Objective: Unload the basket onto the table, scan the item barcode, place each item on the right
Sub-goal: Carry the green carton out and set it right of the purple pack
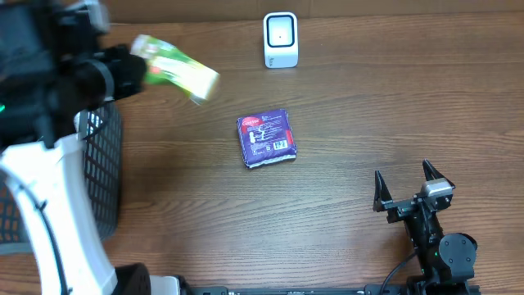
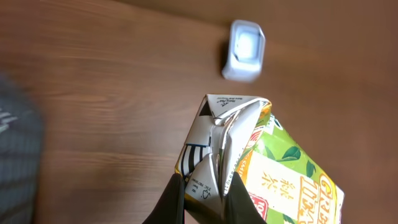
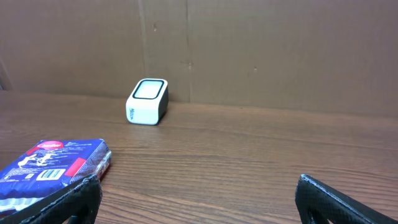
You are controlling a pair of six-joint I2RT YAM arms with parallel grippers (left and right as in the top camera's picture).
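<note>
Carton handling decides this step. The left gripper (image 2: 205,196) is clamped on the folded end seam of the green-and-white tea drink carton (image 2: 273,168), which it holds in the air. The small white box-shaped barcode scanner (image 2: 244,50) stands ahead of the fingertips and slightly to the right.

I judge the wrist should turn until the striped patch just beside the fingers, apparently the barcode, squarely faces the scanner window, then pause. A thin seam grip may slip, so move slowly.

The right gripper (image 1: 402,174) rests with jaws wide apart, holding nothing. The 1 purple foil packet (image 1: 267,138) lies ahead of it, to its left.
</note>
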